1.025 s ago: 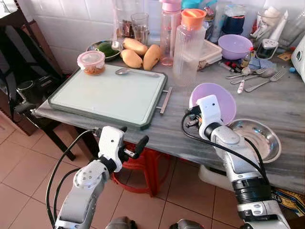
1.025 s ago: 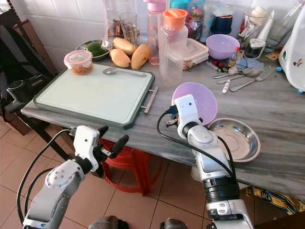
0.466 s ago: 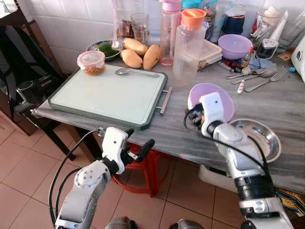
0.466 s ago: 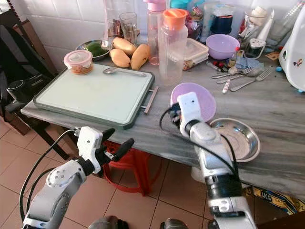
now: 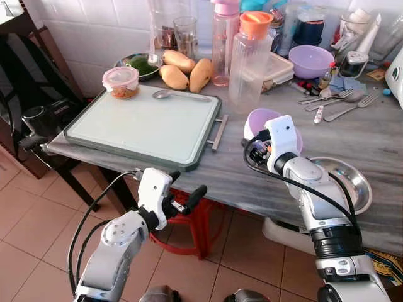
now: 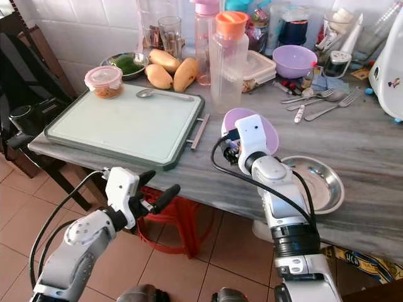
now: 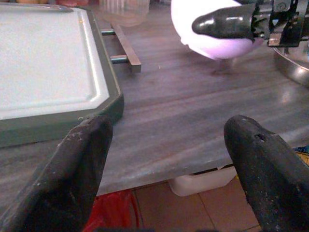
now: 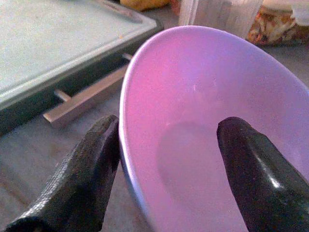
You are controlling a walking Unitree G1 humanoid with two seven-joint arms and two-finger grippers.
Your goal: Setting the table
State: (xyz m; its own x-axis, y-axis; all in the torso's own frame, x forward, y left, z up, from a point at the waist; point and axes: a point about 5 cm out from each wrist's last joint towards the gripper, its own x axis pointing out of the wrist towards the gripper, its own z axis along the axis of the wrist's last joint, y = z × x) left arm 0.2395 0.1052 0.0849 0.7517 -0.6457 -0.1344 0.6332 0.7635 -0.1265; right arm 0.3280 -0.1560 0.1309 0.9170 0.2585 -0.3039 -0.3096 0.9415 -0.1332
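Sideways, purple bowl (image 5: 259, 121) tilted, mouth toward right fingers (image 8: 84, 169).

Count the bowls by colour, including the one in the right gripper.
Purple bowls: 2
Steel bowls: 2
Total: 4

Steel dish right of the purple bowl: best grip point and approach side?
Judgement: take the steel dish by its flared rim on the table-edge side, coming from above with one finger inside and one outside. It lies flat and shallow, so its walls give little to pinch. The right gripper straddles the purple bowl rim the same way.
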